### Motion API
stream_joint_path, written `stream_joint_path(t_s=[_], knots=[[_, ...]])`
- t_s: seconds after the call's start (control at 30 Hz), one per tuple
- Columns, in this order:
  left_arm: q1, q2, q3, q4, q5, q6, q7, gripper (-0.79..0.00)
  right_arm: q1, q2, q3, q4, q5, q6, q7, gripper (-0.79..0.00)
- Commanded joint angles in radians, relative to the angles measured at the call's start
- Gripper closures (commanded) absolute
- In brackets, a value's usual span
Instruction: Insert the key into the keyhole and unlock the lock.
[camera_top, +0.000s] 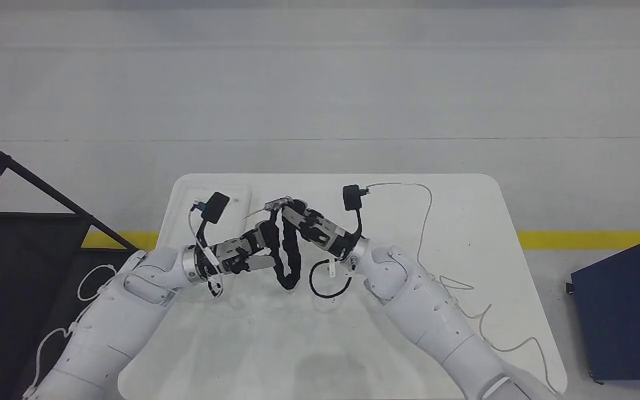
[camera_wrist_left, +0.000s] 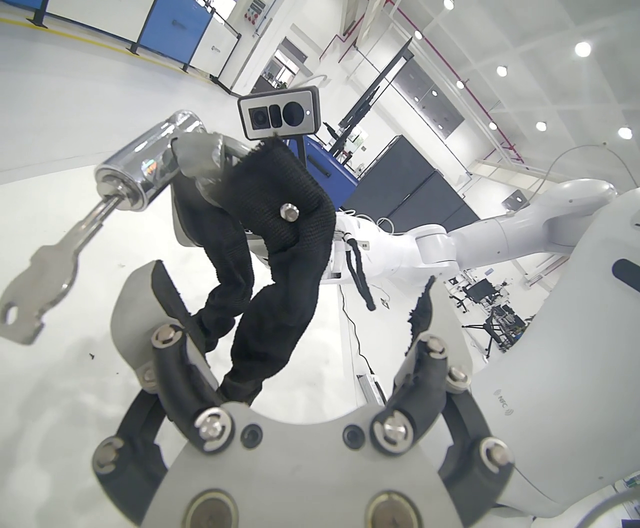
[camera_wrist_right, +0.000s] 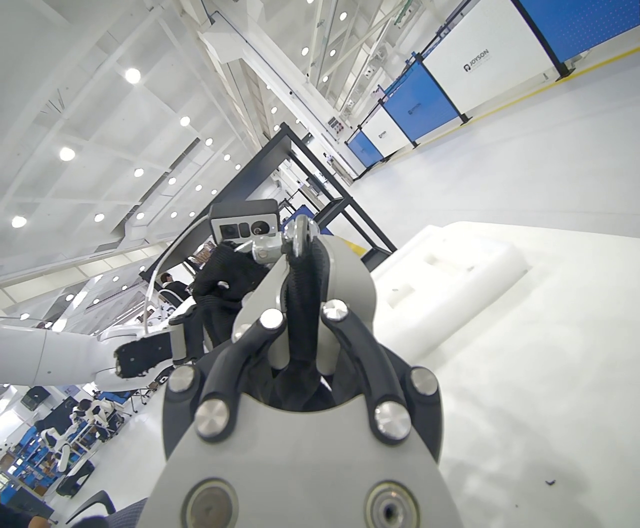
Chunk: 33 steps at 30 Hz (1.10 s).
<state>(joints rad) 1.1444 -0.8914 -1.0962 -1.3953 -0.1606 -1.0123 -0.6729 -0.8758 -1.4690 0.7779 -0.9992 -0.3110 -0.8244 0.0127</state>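
A chrome lock cylinder (camera_wrist_left: 142, 162) on a black fabric-sleeved chain (camera_wrist_left: 285, 240) is held up over the table's middle. A flat silver key (camera_wrist_left: 42, 282) sticks out of its end face, its blade in the keyhole. My right gripper (camera_wrist_right: 300, 250) is shut on the lock (camera_wrist_right: 299, 231) where the sleeve meets the chrome body. My left gripper (camera_wrist_left: 290, 290) is open just short of it, with the hanging sleeve between its spread fingers (camera_wrist_left: 155, 295) and nothing gripped. From above, both grippers meet at the lock (camera_top: 280, 207), and the chain (camera_top: 290, 265) droops toward the robot.
My right wrist carries a black cable ring (camera_top: 330, 282) beside the chain and a thin white cable (camera_top: 428, 215) trailing right. A white foam tray (camera_wrist_right: 450, 290) with cut-outs lies beyond the right gripper. A black frame (camera_top: 60, 205) stands off the table's left.
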Motion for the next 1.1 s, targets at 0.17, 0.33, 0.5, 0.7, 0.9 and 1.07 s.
stream_joint_path(t_s=[0.17,0.33,0.5,0.7,0.9,1.07], knots=[[-0.006,-0.010,0.015,0.012,0.046,0.000,0.004,-0.120,-0.001,-0.009,0.006,0.012,-0.009,-0.014,-0.001,0.000],[-0.007,-0.013,0.015,0.019,0.062,0.000,0.009,0.000,-0.003,-0.013,0.012,0.017,-0.015,-0.018,0.001,0.000],[-0.008,-0.015,0.011,0.025,0.079,0.000,0.012,0.000,-0.008,-0.018,0.018,0.022,-0.017,-0.023,0.002,0.000],[-0.008,-0.017,0.007,0.020,0.096,0.000,0.018,0.000,-0.015,-0.021,0.029,0.028,-0.026,-0.028,0.004,0.000],[-0.003,-0.016,-0.002,0.013,0.108,0.000,0.023,0.000,-0.024,-0.022,0.045,0.035,-0.031,-0.033,0.005,0.000],[0.003,-0.012,-0.021,-0.005,0.121,0.000,0.026,0.000,-0.037,-0.017,0.071,0.039,-0.032,-0.045,0.004,0.000]])
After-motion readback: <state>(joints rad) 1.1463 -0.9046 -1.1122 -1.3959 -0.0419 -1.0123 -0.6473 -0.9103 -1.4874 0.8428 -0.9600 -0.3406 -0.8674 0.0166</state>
